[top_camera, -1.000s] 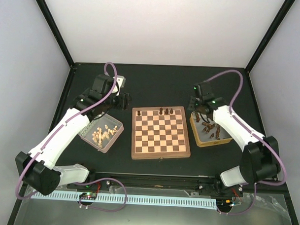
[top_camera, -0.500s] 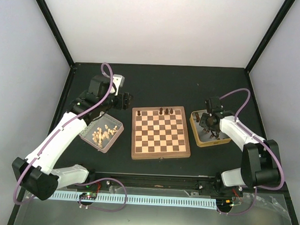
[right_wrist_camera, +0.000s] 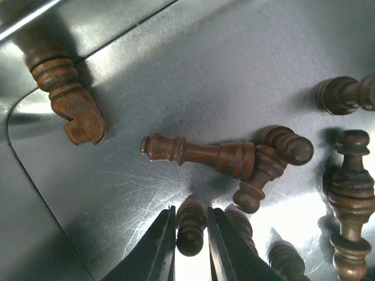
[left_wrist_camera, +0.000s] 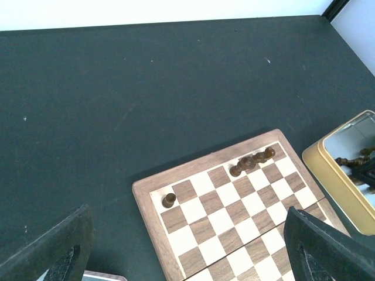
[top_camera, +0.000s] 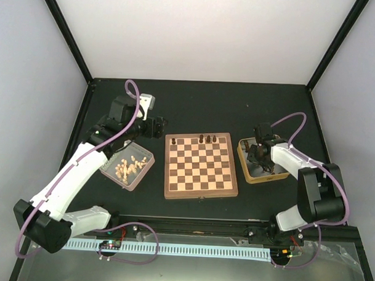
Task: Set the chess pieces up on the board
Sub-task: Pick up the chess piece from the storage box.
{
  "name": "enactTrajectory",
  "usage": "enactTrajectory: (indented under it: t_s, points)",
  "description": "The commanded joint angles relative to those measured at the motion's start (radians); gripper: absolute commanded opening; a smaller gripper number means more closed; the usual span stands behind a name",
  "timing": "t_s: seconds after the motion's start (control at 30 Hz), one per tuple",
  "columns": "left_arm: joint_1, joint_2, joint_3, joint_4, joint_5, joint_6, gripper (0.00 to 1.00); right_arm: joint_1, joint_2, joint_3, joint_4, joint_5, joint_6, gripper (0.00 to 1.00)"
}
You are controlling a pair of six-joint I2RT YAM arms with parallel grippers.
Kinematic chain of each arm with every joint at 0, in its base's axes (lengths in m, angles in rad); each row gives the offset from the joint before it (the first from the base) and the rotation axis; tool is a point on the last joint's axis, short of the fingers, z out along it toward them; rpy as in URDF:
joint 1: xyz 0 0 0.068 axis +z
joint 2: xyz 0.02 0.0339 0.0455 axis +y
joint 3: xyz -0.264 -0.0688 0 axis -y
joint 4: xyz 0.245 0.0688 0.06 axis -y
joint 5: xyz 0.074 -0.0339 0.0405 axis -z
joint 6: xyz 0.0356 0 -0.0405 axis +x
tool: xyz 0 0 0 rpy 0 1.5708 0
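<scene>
The board (top_camera: 202,166) lies in the middle of the table. Several dark chess pieces (top_camera: 208,139) stand on its far row, and one more (top_camera: 175,141) stands at the far left corner. They also show in the left wrist view (left_wrist_camera: 252,161), on the board (left_wrist_camera: 234,216). My right gripper (top_camera: 259,156) is down in the gold tray (top_camera: 243,156). In the right wrist view the right gripper (right_wrist_camera: 190,234) is shut on a dark chess piece (right_wrist_camera: 191,225), with more dark pieces (right_wrist_camera: 199,153) lying around it. My left gripper (top_camera: 154,128) hovers behind the board's left corner, wide open and empty (left_wrist_camera: 187,257).
A metal tray (top_camera: 144,168) with several pale cream pieces sits left of the board. The gold tray's rim (left_wrist_camera: 328,170) shows right of the board. A knight (right_wrist_camera: 70,105) lies near the tray wall. Black frame posts stand at the back corners.
My right gripper has come forward and down into the gold tray and now has its fingers on a dark piece. My left arm has shifted only slightly.
</scene>
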Motion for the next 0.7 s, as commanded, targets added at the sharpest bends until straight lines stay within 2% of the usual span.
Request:
enactTrajectory:
  t_s: [0.0,0.13,0.3,0.47,0.67]
  points:
    - [0.008,-0.027,-0.002,0.032,0.013,0.011,0.91,-0.004,0.018,0.005,0.029,0.024,-0.008,0.15]
    - [0.008,-0.028,-0.004,0.034,0.013,0.01,0.92,-0.004,0.004,0.027,0.014,0.047,-0.017,0.05]
    - [0.008,-0.035,-0.006,0.038,0.012,0.01,0.95,0.001,-0.057,0.059,-0.026,0.055,-0.021,0.04]
    - [0.008,-0.045,-0.014,0.05,0.006,0.009,0.99,0.058,-0.121,0.109,-0.072,0.032,-0.01,0.05]
    - [0.008,-0.061,-0.025,0.064,0.004,0.009,0.99,0.157,-0.081,0.199,-0.082,-0.021,0.004,0.06]
